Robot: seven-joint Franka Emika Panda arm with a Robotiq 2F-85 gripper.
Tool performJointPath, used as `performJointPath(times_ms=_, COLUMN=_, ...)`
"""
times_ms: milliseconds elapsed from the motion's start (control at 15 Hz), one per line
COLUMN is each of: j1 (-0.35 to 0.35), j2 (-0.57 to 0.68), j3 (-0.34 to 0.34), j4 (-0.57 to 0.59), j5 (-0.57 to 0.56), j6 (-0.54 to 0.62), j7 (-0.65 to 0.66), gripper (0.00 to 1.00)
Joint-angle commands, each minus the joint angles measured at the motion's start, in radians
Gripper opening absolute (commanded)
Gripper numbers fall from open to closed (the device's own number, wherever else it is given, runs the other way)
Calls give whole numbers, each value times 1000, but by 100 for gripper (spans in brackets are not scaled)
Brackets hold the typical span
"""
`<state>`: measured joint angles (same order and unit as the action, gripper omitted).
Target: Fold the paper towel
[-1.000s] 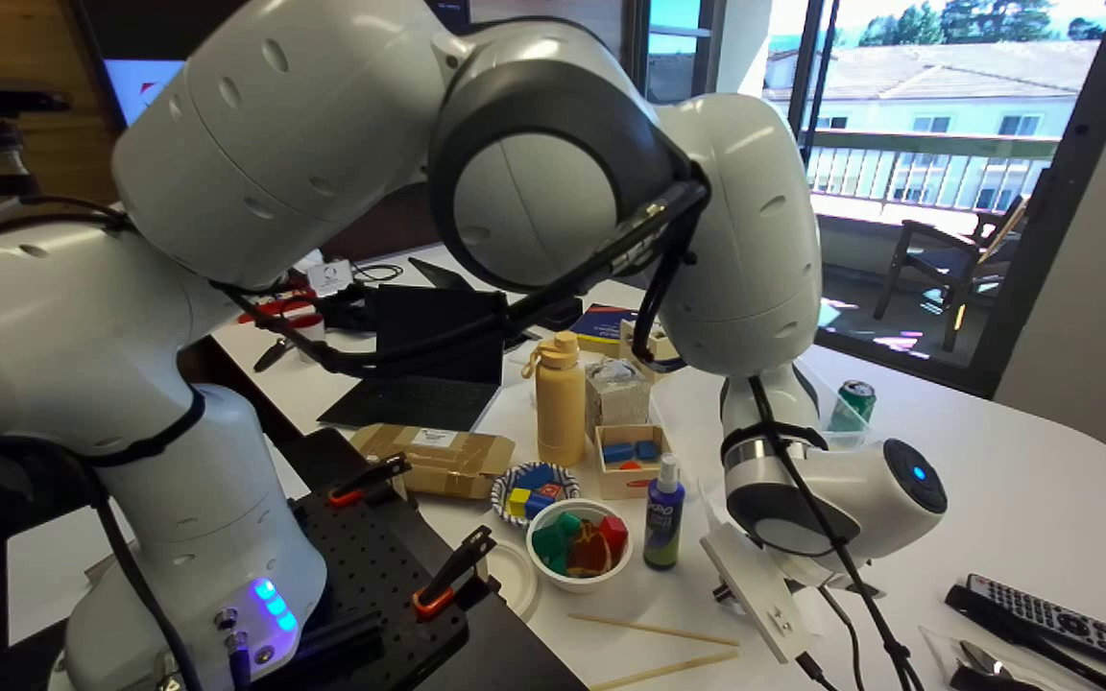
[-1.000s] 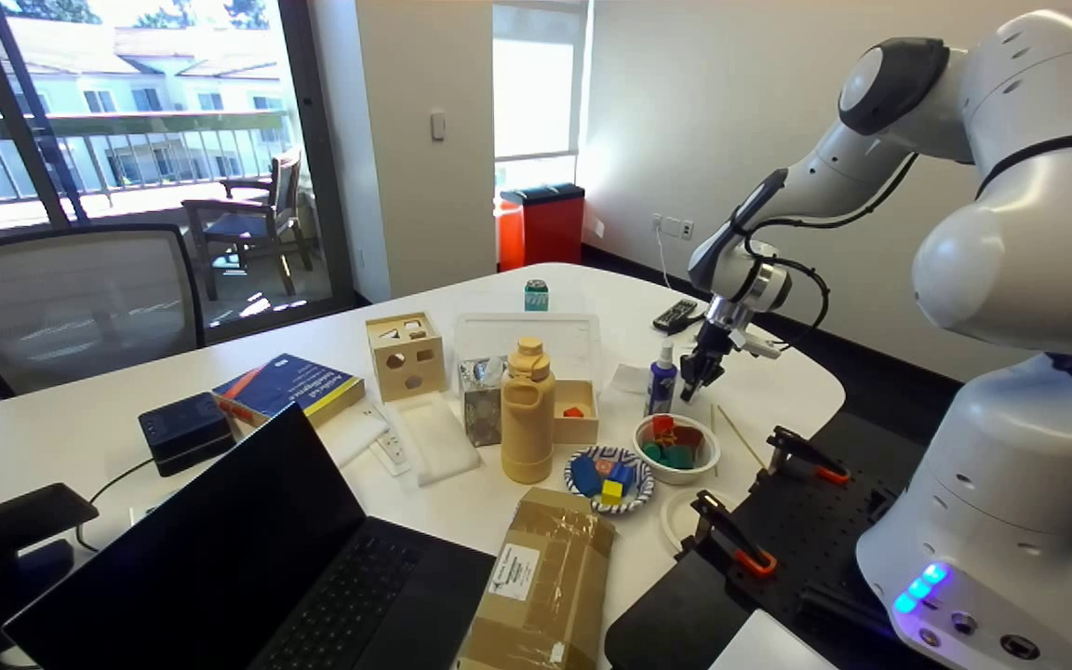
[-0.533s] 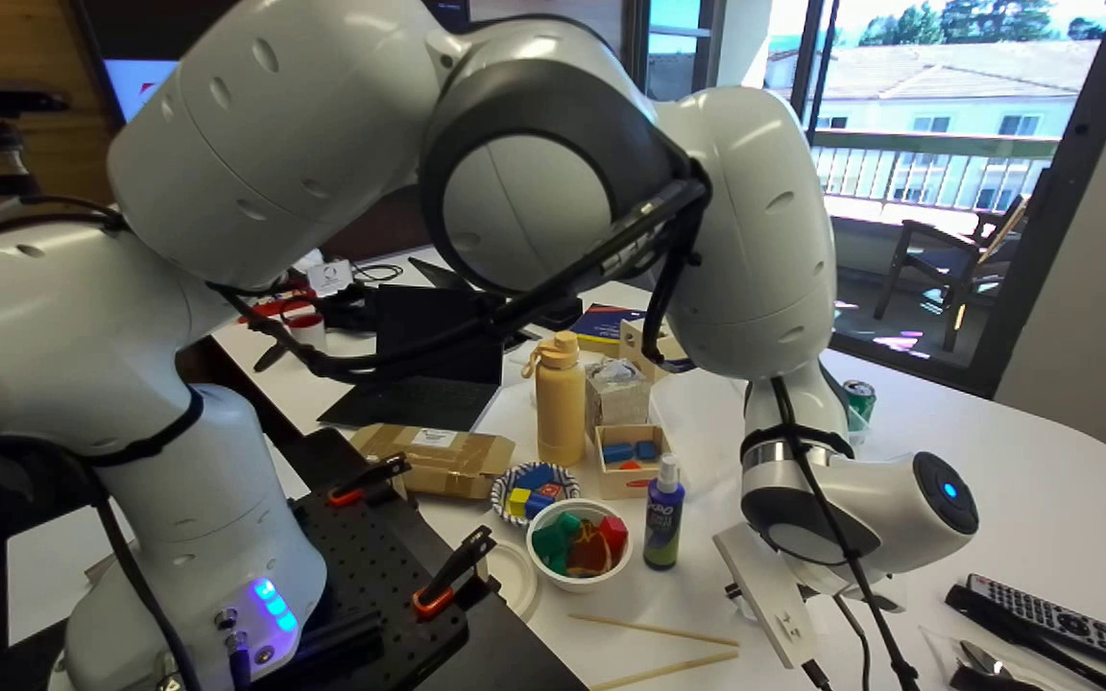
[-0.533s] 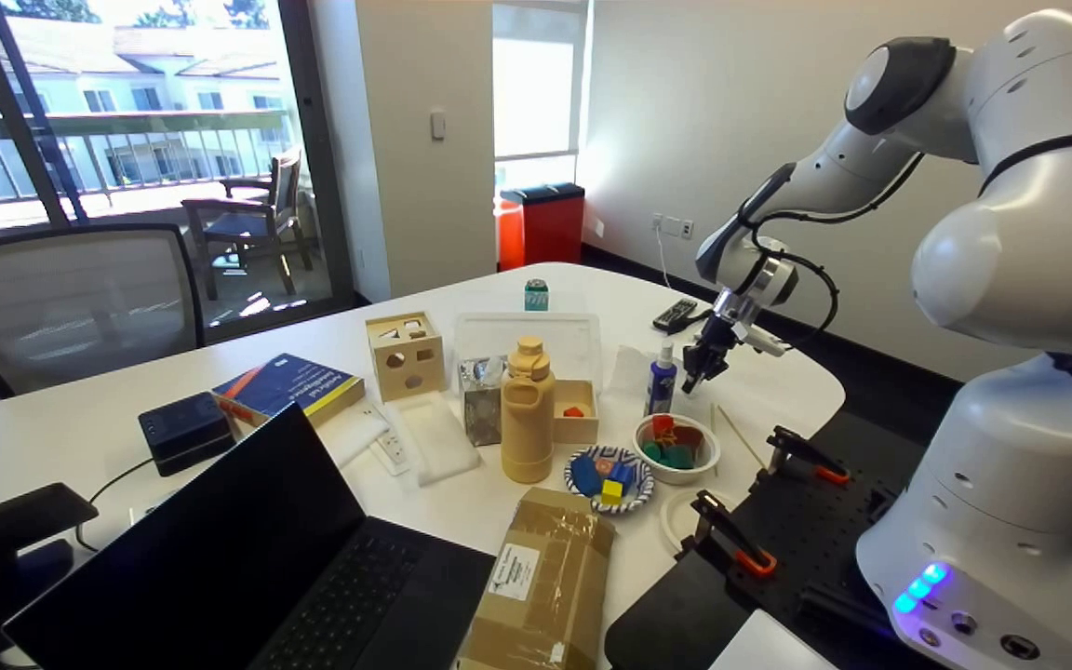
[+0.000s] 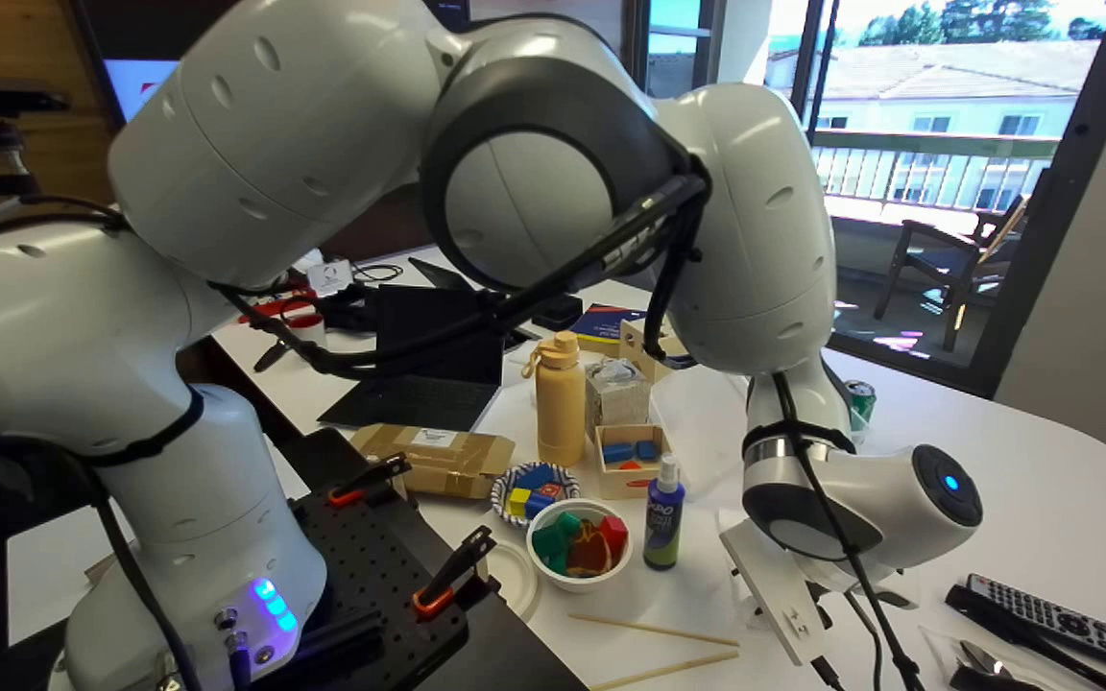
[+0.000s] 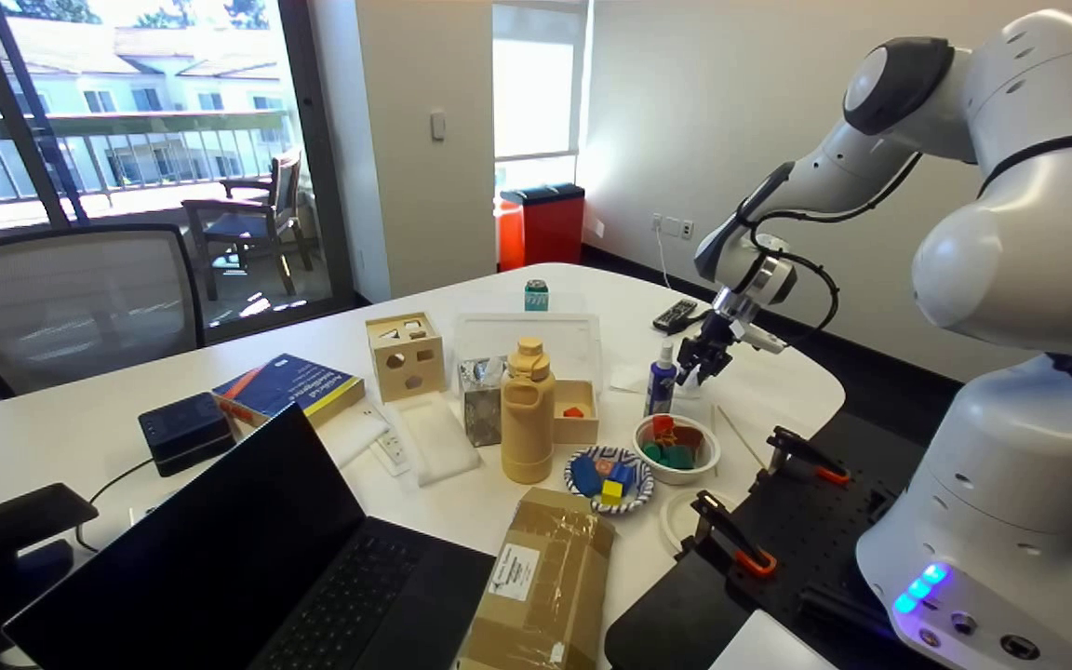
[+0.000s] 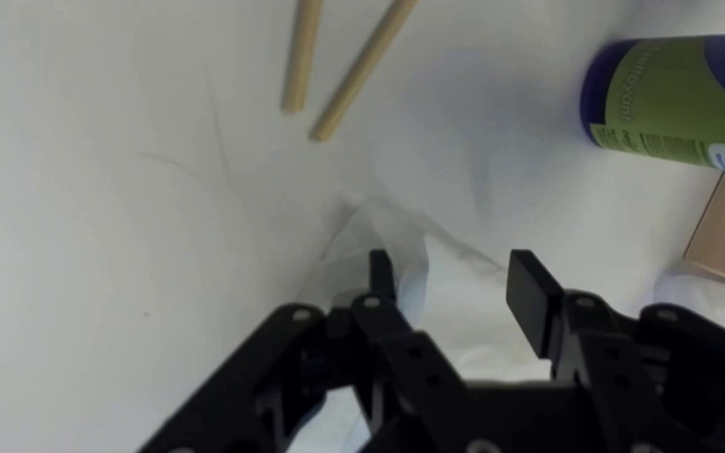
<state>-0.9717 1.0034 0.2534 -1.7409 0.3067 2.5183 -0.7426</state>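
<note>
the paper towel (image 7: 472, 308) lies on the tabletop (image 7: 85, 220) under the claw (image 7: 451, 267), near the expo spray bottle (image 5: 663, 523), a creased corner showing partly behind one of the fingers (image 7: 532, 302). these stand apart with a clear gap, nothing visibly pinched; whether a tip touches the paper, i can't tell. the step in hand looks like letting go of the paper; to catch that corner: bring the tips low astride the crease, close gently, lift slightly and carry it over, since dragging would likely tear or skid thin paper.
</note>
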Motion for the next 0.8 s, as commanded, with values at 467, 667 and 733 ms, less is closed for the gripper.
performJointPath(times_ms=467, j1=119, j2=-151, j3=-119, j4=-133, j5=-56, j6=213, j7=180, gripper=100)
performJointPath(times_ms=667, j1=137, j2=-114, j3=-139, j4=-106, j5=-78, j6=163, j7=226, gripper=100)
performJointPath(times_ms=733, j1=139, j2=-93, j3=-143, j4=-89, j5=-79, j6=141, j7=242, gripper=100)
